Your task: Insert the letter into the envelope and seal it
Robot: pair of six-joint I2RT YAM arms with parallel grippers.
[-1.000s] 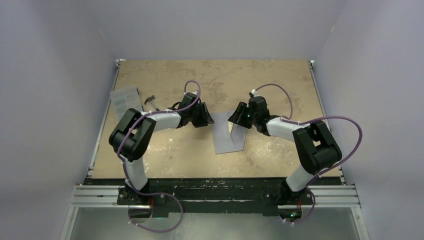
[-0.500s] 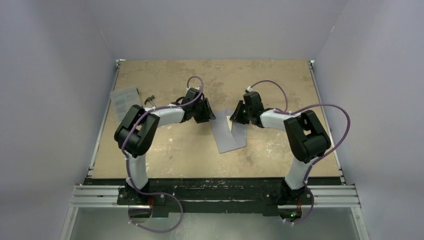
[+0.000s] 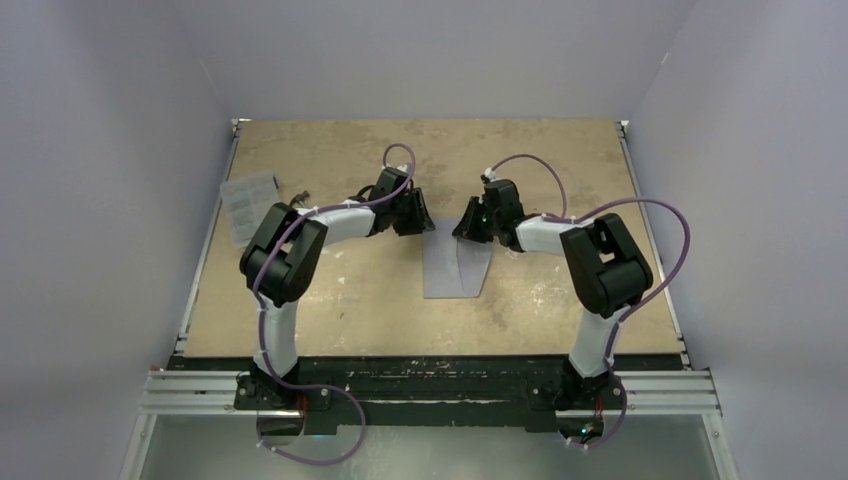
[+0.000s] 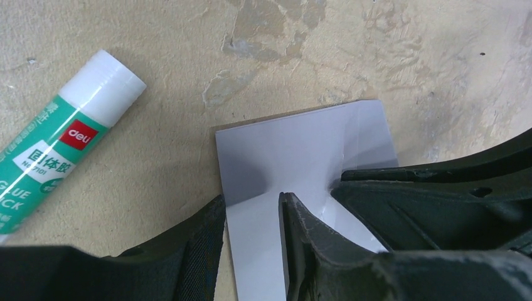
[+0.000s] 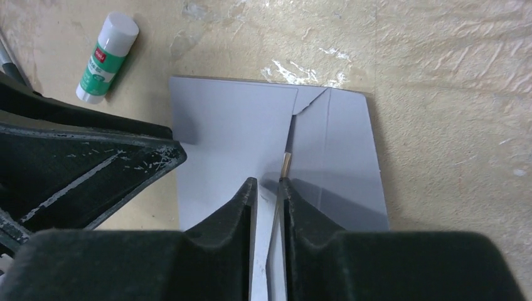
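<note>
The grey-blue envelope (image 3: 456, 272) lies flat at mid-table, its far end between the two grippers. My left gripper (image 3: 421, 217) (image 4: 251, 216) is at its far left corner (image 4: 301, 144). The jaws are apart and straddle the envelope's left edge, pinching nothing. My right gripper (image 3: 468, 226) (image 5: 268, 188) stands over the envelope (image 5: 232, 132), jaws nearly together around a raised paper layer. A thin peach-tan sliver of the letter (image 5: 286, 162) shows at the seam just beyond the fingertips; the rest of the letter is hidden.
A green and white glue stick (image 4: 56, 157) (image 5: 106, 58) lies just left of the envelope. A clear ribbed plastic box (image 3: 250, 203) sits at the table's left edge, with a small dark tool (image 3: 300, 201) beside it.
Both grippers have moved farther back and closer together. The right jaws have narrowed from wide apart to almost together. The envelope's raised panel has come down flatter.
</note>
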